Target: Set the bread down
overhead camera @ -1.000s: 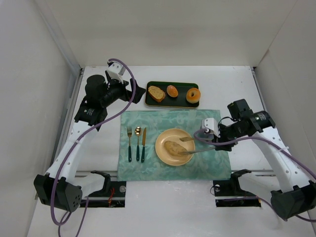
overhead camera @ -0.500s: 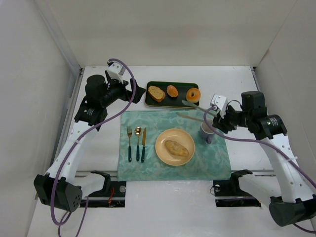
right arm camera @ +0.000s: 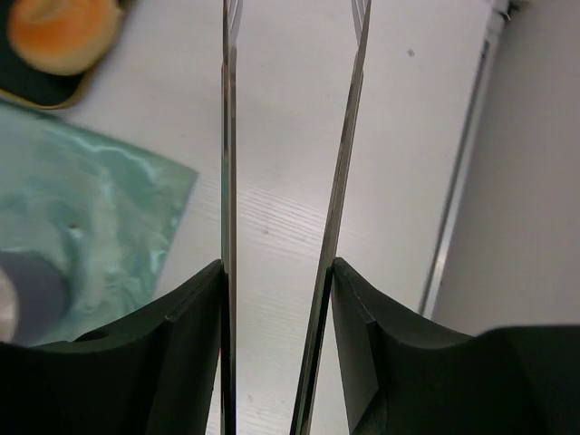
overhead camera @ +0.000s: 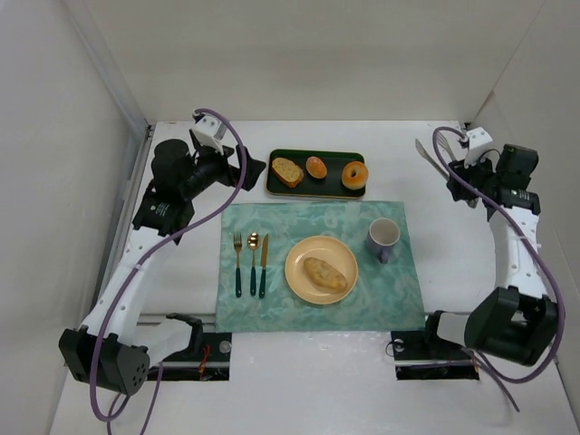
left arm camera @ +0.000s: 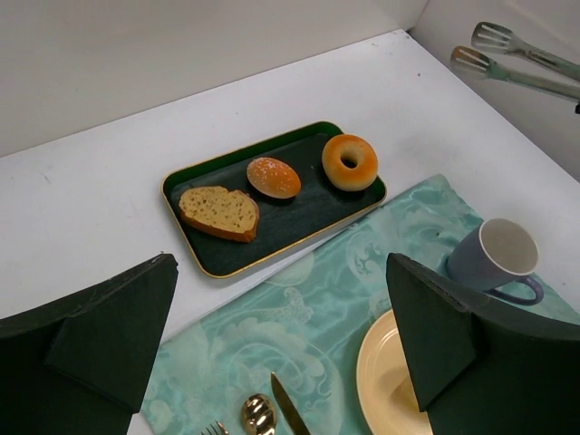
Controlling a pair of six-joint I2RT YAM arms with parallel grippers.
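The bread [overhead camera: 324, 272] lies on the yellow plate [overhead camera: 294, 263], a little right of the plate's middle, with nothing gripping it. The plate sits on a teal placemat [overhead camera: 290, 222]. On the mat to its left, a fork [overhead camera: 238, 263], spoon [overhead camera: 253, 261] and knife [overhead camera: 264, 265] lie side by side; to its right and slightly farther stands a mug [overhead camera: 383, 237]. Beyond the mat's far edge, a dark green tray [overhead camera: 331, 157] holds a cut slice [overhead camera: 287, 170], a round roll [overhead camera: 315, 167] and a doughnut [overhead camera: 354, 174]. The left gripper [overhead camera: 249, 170] hovers left of the tray, fingers spread wide and holding nothing. The right gripper [right arm camera: 276, 272], at the far right, well apart from the plate, clamps a pair of tongs [right arm camera: 227, 136], whose arms stand slightly apart.
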